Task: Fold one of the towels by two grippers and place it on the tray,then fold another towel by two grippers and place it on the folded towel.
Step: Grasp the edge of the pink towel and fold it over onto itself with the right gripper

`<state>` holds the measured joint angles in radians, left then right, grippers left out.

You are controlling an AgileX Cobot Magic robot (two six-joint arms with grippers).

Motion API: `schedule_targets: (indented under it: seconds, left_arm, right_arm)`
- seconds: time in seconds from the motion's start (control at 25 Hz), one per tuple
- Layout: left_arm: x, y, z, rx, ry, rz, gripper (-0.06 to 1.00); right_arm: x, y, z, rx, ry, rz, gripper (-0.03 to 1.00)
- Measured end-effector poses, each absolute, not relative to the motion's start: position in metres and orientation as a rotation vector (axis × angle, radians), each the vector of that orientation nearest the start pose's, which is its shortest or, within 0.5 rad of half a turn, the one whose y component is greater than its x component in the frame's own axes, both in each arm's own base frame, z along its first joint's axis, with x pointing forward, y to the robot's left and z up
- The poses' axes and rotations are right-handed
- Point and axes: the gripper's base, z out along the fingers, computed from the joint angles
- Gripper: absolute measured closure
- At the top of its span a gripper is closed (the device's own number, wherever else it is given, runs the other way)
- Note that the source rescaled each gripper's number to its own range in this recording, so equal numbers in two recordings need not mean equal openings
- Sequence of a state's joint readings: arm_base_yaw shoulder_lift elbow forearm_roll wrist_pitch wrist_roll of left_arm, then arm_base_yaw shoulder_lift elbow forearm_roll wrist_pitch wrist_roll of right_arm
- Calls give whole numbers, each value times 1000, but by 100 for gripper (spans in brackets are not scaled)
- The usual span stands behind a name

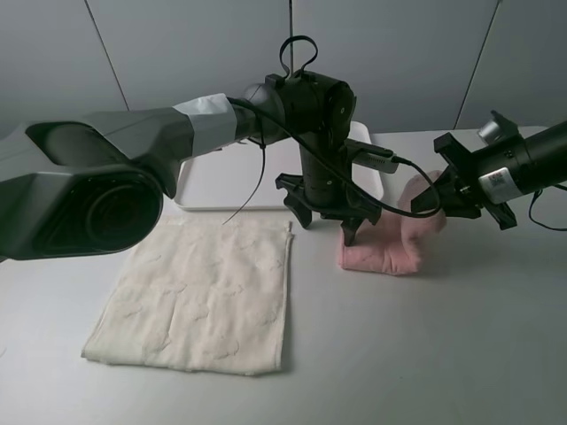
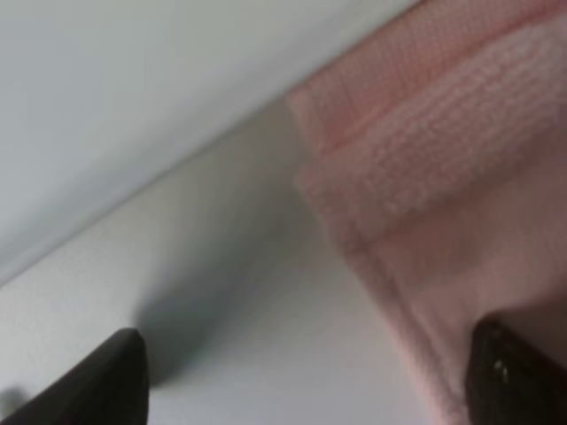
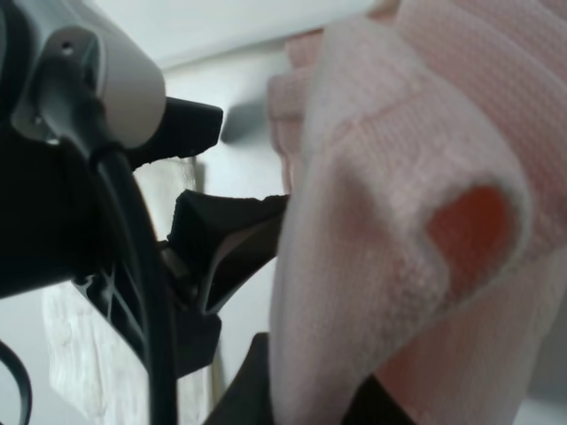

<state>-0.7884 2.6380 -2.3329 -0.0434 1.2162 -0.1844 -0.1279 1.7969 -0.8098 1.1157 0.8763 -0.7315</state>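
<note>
Pinching pink towel (image 1: 390, 252), right tool (image 1: 439, 197)

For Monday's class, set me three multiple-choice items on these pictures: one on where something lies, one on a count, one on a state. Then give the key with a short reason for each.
1. Where is the tray?
A. flat on the table, behind the cream towel
B. on top of that towel
C. lifted off the table

2. How many towels show?
A. one
B. three
C. two

3. The right claw is:
A. open above the tray
B. shut on the pink towel
C. shut on the cream towel

Key:
1 A, as the white tray lies just past the cream towel's far edge.
2 C, as there is one cream towel and one pink.
3 B, as pink cloth is raised at that claw and drapes over it in the right wrist view.
</note>
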Motion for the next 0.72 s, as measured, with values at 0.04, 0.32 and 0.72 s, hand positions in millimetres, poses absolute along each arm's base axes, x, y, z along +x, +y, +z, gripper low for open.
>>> schedule_targets:
  seconds: [0.04,0.32,0.72]
  left_arm:
    - [370,-377,103,885,2904,-153,-1]
    - [372,-375,103,881,2909,-156,-1]
    - [384,-361,103,812,2951,-226,-1]
  right_arm:
    - [290,26,140,345,2750,1120,91]
    - [291,43,117,357,2746,1223,91]
    - [297,56,104,362,2688,1284,91]
